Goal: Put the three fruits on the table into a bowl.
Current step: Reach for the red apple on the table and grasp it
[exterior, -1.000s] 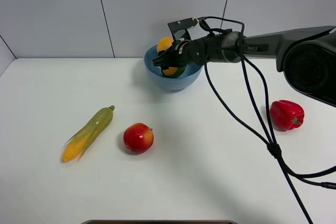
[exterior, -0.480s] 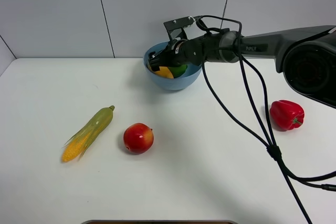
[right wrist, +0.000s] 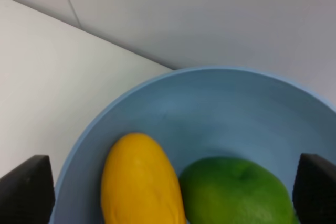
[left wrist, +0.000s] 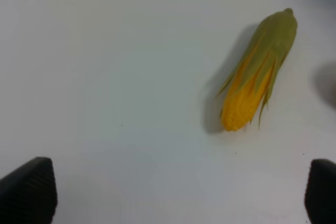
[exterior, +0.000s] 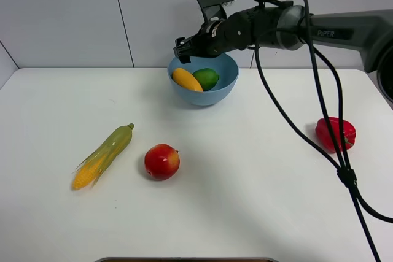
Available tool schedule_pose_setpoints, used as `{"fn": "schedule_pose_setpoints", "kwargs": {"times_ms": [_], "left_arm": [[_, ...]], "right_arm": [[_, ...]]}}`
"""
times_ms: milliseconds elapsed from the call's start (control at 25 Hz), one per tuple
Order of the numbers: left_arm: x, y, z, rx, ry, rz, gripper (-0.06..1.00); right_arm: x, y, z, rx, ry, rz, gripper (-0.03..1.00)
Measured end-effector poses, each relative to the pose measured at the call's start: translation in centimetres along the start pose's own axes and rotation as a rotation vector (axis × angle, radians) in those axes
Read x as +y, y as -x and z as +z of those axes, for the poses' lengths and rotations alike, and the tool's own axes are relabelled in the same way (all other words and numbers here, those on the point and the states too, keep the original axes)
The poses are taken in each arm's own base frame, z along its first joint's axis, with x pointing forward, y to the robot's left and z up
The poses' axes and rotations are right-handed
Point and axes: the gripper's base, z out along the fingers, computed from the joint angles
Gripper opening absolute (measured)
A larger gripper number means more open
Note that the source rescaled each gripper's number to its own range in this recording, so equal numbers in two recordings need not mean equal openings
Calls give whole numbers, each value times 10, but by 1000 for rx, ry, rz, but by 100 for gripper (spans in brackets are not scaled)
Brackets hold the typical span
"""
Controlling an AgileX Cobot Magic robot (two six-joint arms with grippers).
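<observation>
Table point(exterior: 245, 207), plain white, runs back to grey panelled wall point(exterior: 61, 16).

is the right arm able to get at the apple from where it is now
Probably yes. The right gripper hangs open and empty above the bowl, and the apple lies alone on bare table, apart from the corn, with nothing over it.

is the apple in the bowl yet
No, the apple lies on the table near the corn cob, while the bowl holds only the mango and the lime.
</observation>
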Motion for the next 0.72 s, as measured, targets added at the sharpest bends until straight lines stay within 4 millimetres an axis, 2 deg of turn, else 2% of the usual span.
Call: {"fn": "schedule_pose_setpoints", "kwargs": {"times_ms": [120,280,520,720], "left_arm": [[0,0,0,0,0,0,100],[0,0,0,0,0,0,100],[0,0,0,0,0,-1,100],[0,0,0,0,0,-1,100]], "right_arm": [[2,11,-20,18,-1,-7,92],[4,32,-57,-2,-11,-45,92],[9,68,-129,-101,-17,-80,92],[14,82,-187,-131,-29,-111,92]]}}
